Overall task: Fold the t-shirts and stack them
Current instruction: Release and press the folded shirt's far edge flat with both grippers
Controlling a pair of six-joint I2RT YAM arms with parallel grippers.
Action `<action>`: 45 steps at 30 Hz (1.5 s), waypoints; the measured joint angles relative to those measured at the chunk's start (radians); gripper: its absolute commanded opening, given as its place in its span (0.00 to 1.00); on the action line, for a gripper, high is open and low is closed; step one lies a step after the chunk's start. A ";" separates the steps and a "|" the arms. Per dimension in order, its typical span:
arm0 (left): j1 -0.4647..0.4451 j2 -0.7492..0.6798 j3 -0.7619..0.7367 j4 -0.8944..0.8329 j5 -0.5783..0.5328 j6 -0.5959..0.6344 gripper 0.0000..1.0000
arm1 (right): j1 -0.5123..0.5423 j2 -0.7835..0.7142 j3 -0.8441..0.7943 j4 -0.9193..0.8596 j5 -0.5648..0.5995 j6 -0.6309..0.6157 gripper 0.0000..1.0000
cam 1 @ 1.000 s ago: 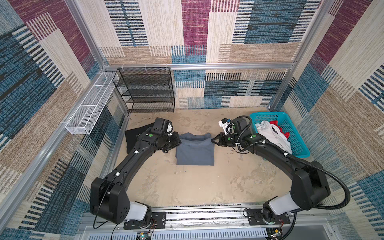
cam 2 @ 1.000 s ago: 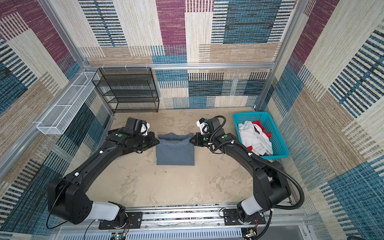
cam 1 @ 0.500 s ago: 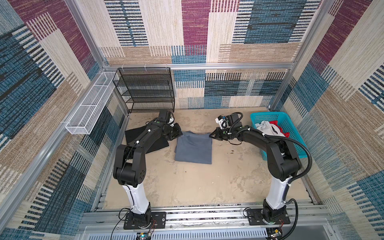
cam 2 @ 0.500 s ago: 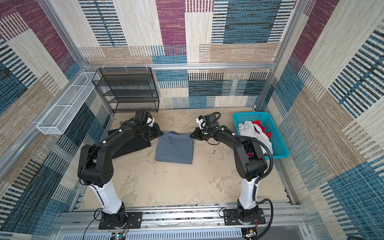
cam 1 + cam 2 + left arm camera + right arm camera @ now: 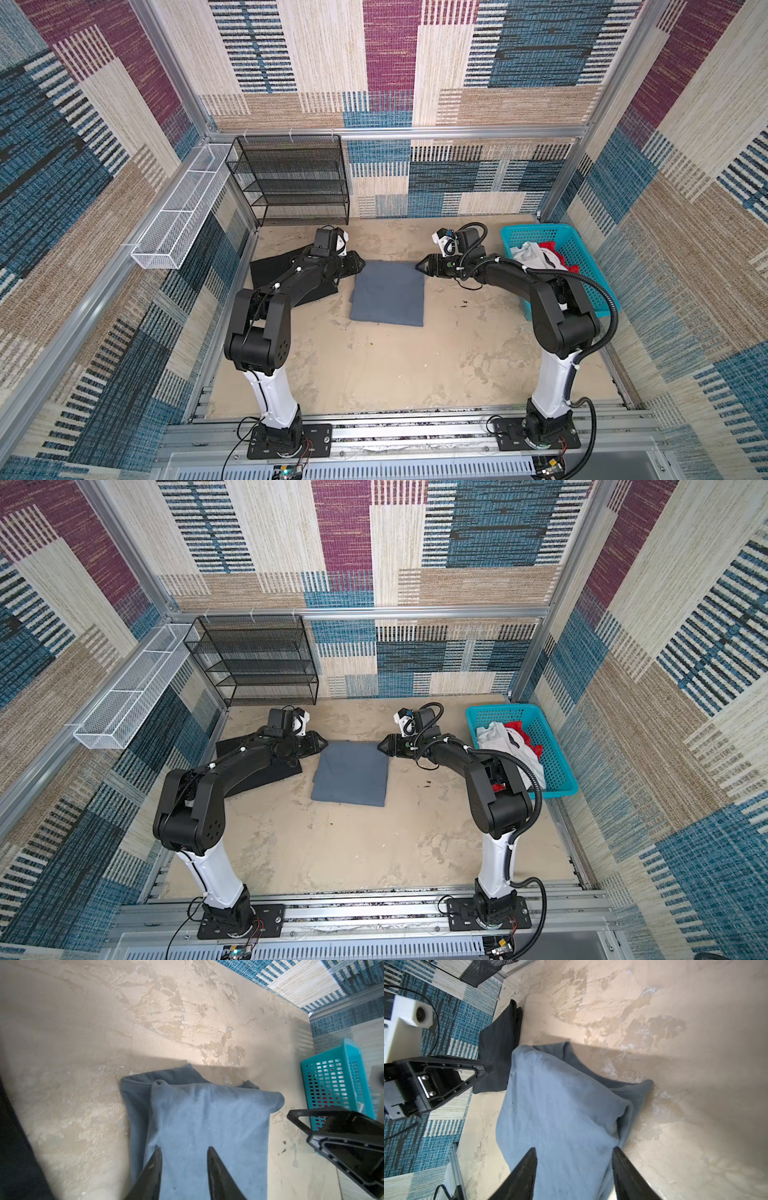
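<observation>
blue-grey t-shirt [image 5: 388, 297] is laid folded mid bench [image 5: 415, 365] | left jaws and right jaws are seen spread at its far corners, nothing pinched | black t-shirt [image 5: 268, 272] is laid just to its left | white t-shirt [image 5: 532, 253] is piled in basket [image 5: 536, 227]

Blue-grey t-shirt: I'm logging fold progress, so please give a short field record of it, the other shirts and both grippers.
blue-grey t-shirt: folded rectangle, flat on table centre
black t-shirt: flat on table, left of it, not stacked
white t-shirt: crumpled in turquoise basket
red t-shirt: same basket, partly under white
left gripper: open, at blue-grey shirt's far left corner
right gripper: open, at its far right corner
</observation>
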 measured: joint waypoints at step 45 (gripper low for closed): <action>0.016 0.186 0.058 0.209 -0.101 -0.079 0.00 | -0.006 0.330 0.303 -0.012 0.041 0.003 0.06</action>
